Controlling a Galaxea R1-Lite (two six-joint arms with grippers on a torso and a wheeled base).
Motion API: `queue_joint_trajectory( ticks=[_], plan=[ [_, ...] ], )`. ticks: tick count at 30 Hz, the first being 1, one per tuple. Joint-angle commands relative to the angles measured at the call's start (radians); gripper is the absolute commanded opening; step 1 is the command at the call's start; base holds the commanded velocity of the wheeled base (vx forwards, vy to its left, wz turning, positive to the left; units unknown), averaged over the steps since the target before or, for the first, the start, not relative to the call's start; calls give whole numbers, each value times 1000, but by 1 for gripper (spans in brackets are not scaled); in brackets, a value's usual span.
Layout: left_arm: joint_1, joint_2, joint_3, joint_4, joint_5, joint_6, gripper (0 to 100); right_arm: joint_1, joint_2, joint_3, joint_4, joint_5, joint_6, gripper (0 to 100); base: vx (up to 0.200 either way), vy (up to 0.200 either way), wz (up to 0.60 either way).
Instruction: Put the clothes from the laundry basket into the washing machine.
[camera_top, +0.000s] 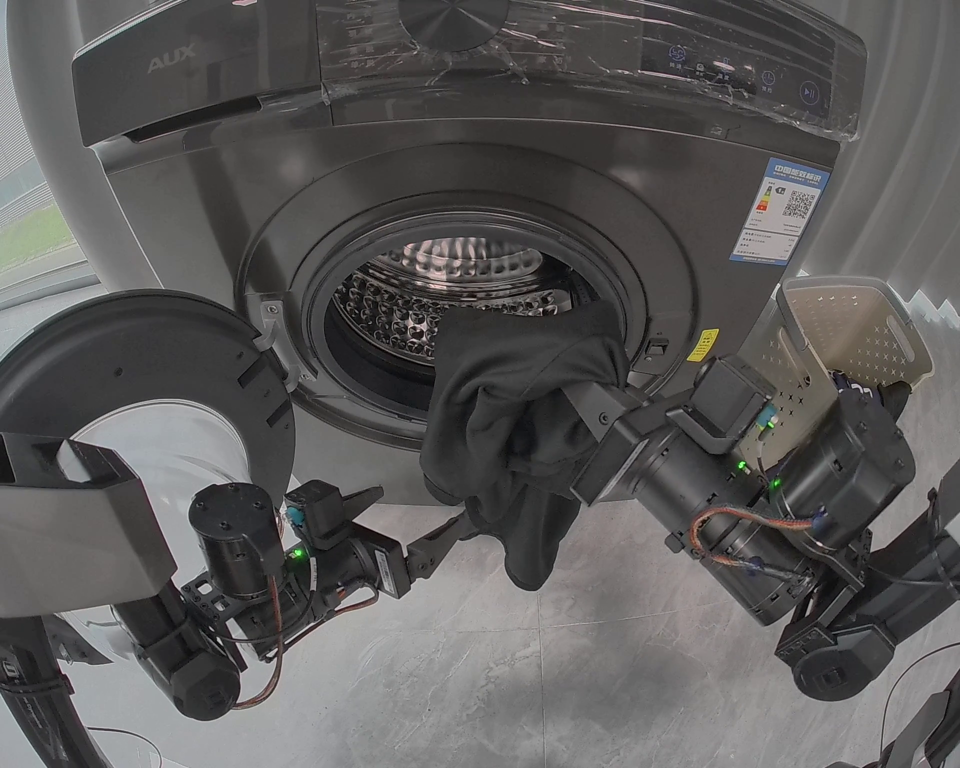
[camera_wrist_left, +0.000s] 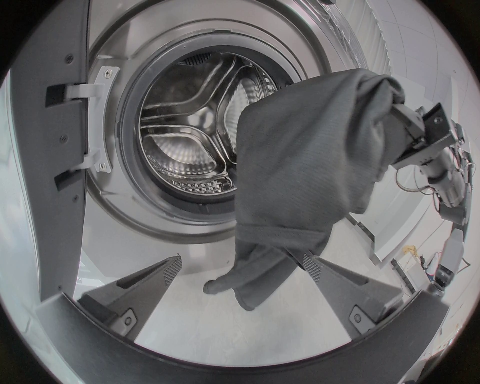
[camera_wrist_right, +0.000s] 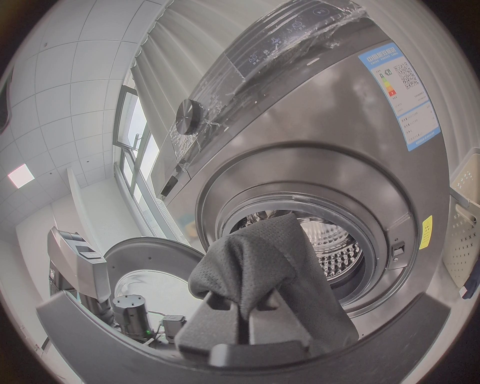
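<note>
A dark grey garment (camera_top: 510, 420) hangs in front of the washing machine's open drum (camera_top: 440, 290), its top against the rim of the opening and its tail dangling toward the floor. My right gripper (camera_top: 588, 398) is shut on the garment's upper right part; in the right wrist view the cloth (camera_wrist_right: 270, 255) is bunched over the closed fingers (camera_wrist_right: 220, 320). My left gripper (camera_top: 452, 532) sits low, under the garment, and is open. In the left wrist view the garment's tail (camera_wrist_left: 250, 280) hangs between its spread fingers (camera_wrist_left: 150, 280). The laundry basket (camera_top: 850, 330) stands to the machine's right.
The machine's round door (camera_top: 150, 400) is swung fully open to the left, close behind my left arm. The basket leans against the machine's right side, with something dark blue (camera_wrist_right: 470, 287) at its edge. Grey tiled floor (camera_top: 600, 660) lies below the garment.
</note>
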Motion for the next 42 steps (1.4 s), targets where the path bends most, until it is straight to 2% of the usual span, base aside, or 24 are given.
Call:
queue_joint_trajectory(
  ticks=[1,5,16,27,32,42],
  plan=[
    [-1,51,-91,-2,41,2,100,24,-35,18,-1,1,0,0,0,0,0],
    [-3,62,-144,-2,79,13,100,27,-37,19,1,-1,0,0,0,0,0],
    [-23,-42,-140,-3,78,13,100,14,-23,22,2,-2,1,0,0,0,0],
    [-95,-88,-80,-5,73,16,100,-9,18,-27,10,-4,1,0,0,0,0],
    [-103,-74,-25,-5,68,42,100,-18,32,-50,10,-2,1,0,0,0,0],
    [-73,45,-152,-5,67,42,100,-3,31,-40,7,-4,1,0,0,0,0]
  ],
)
